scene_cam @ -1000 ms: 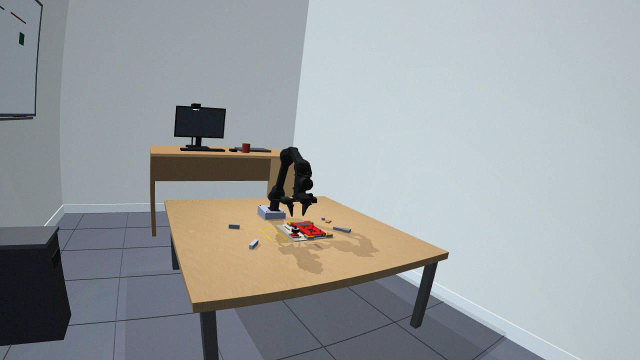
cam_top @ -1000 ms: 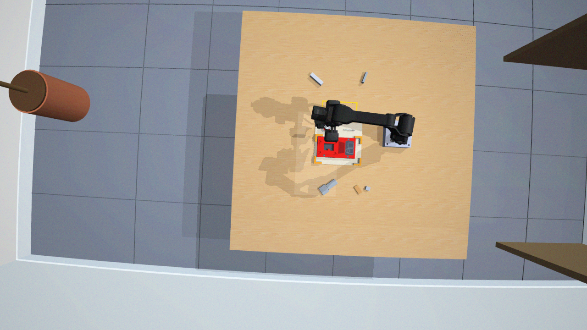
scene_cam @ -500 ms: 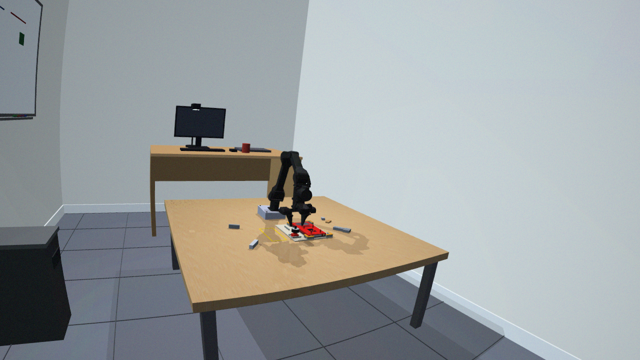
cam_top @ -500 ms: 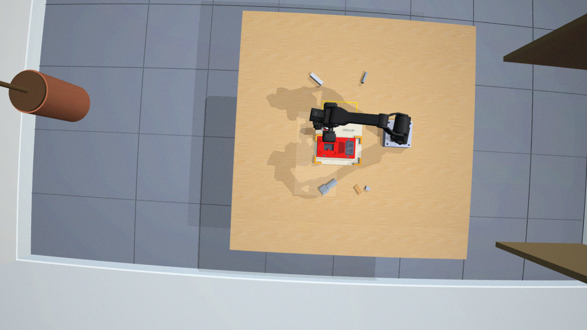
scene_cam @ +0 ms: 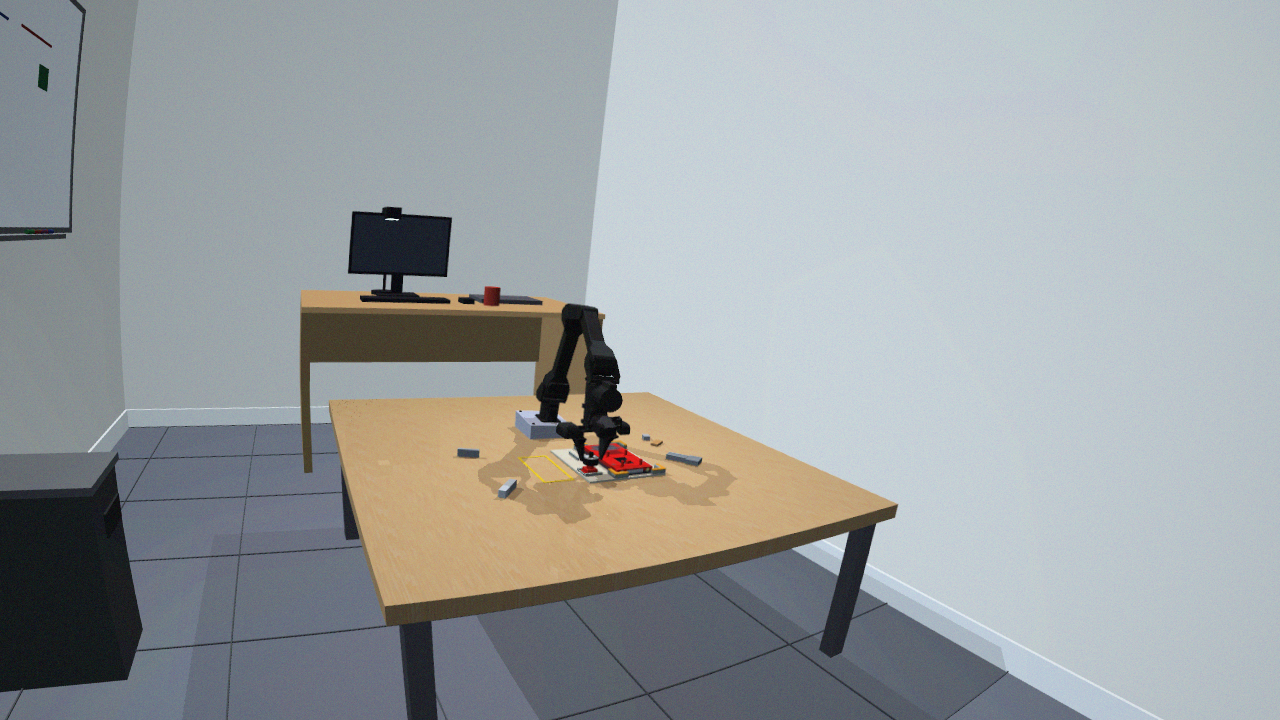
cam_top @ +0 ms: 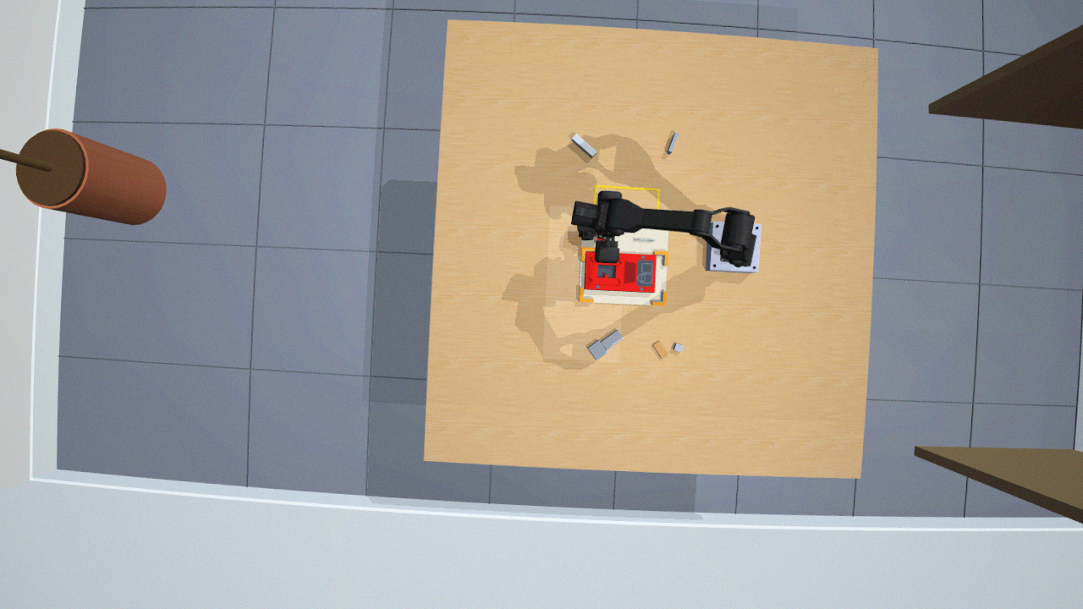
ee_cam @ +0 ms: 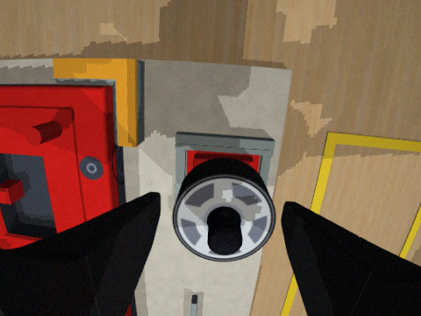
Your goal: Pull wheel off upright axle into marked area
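1. Black parallel-jaw gripper (ee_cam: 217, 223) seen spread in the wrist view, dark fingers rising from the lower left and lower right corners, a clear gap on each side of the wheel, nothing pinched.
2. Grey spoked wheel with black rim (ee_cam: 224, 218) centred between the fingers, seated on the black upright axle (ee_cam: 224, 233) showing through its hub, just below a red block in a grey frame (ee_cam: 224, 154).
3. Wheel and axle standing on the pale rectangular base plate (ee_cam: 175, 118), middle of the wrist frame.
4. Red fixture board with orange corner markers (ee_cam: 65, 140) at the left edge, touching the plate.
5. Yellow-outlined marked area (ee_cam: 328, 182) at the right of the wrist frame, just beside the plate, on the light wooden table (cam_top: 757, 363).
6. In the top view, black arm (cam_top: 658, 219) reaching left from its grey base at centre right, wrist over the plate's upper left corner, covering the wheel.
7. In the exterior view, gripper (scene_cam: 594, 452) low over the board, near frame centre.
8. Small grey blocks (cam_top: 603, 345) lying well apart on the table, above and below the board in the top view.
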Controlling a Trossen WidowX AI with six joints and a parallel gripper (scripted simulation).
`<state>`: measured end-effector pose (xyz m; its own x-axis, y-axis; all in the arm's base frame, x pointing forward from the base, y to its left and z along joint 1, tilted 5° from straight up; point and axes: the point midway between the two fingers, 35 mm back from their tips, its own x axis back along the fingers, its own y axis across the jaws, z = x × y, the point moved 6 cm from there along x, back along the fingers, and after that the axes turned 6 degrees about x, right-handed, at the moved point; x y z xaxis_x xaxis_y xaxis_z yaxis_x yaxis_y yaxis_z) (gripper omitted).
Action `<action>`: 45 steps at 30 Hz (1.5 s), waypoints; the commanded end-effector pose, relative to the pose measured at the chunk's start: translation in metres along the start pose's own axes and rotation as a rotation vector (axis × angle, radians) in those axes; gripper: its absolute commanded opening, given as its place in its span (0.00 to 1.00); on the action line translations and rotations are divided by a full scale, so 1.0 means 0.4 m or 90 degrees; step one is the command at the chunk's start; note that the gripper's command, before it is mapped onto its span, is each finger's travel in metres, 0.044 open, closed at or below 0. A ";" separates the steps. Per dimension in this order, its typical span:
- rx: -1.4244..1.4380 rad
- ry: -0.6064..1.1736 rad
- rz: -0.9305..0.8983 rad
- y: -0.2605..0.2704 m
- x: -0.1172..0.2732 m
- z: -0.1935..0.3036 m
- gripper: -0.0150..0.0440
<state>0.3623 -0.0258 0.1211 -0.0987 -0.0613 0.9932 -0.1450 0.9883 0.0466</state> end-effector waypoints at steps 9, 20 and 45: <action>0.000 0.000 0.000 0.000 0.001 0.000 0.45; 0.000 0.000 0.000 0.000 0.008 -0.001 0.25; 0.000 0.001 0.000 0.000 0.029 -0.002 0.25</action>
<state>0.3631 -0.0262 0.1274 -0.0962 -0.0605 0.9935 -0.1442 0.9885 0.0463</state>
